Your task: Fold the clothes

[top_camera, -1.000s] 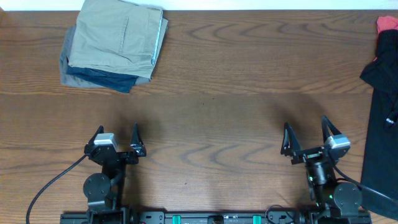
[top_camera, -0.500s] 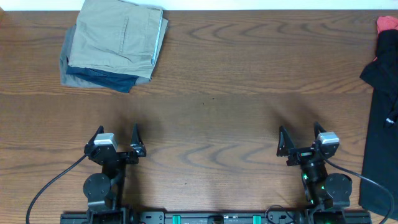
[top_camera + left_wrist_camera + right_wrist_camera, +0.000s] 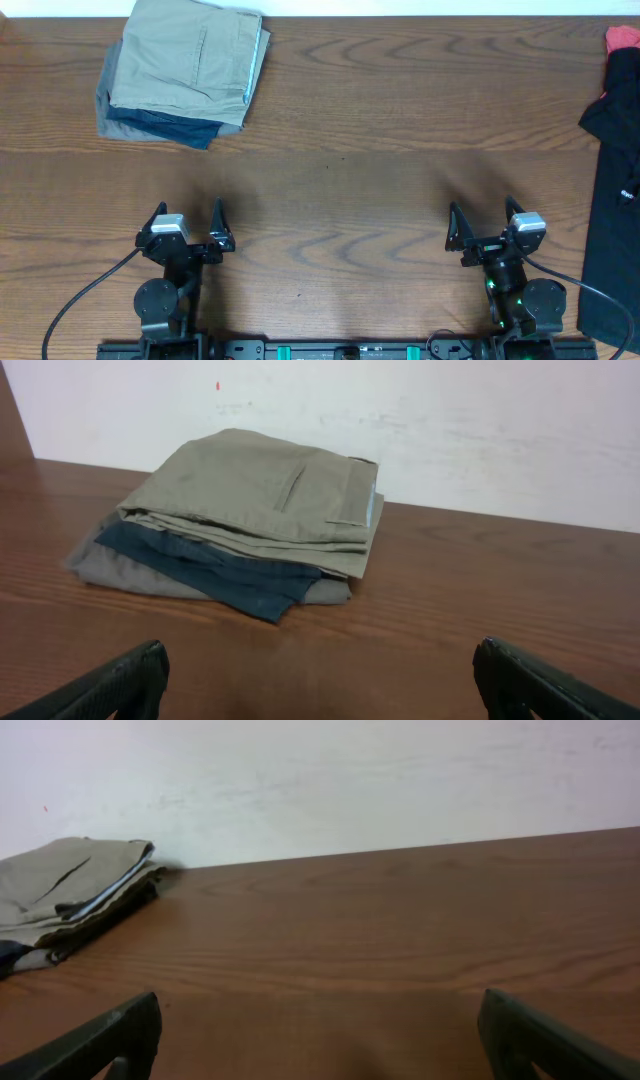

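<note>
Right arm has pulled slightly left and back toward the bottom edge over the last second; left arm and clothes are unmoved.

Both grippers sit low near the bottom of the overhead view, pointing toward the top of the frame. The left gripper is at lower left and the right gripper at lower right. Each has its jaws spread wide, holding nothing, with only bare table between the fingers. The wrist views agree, showing dark fingertips at the two lower corners and wood between them. The folded stack lies at upper left, well away from both grippers. The khaki pair is on top, with navy and grey layers showing beneath. A black cloth hangs at the right edge.
</note>
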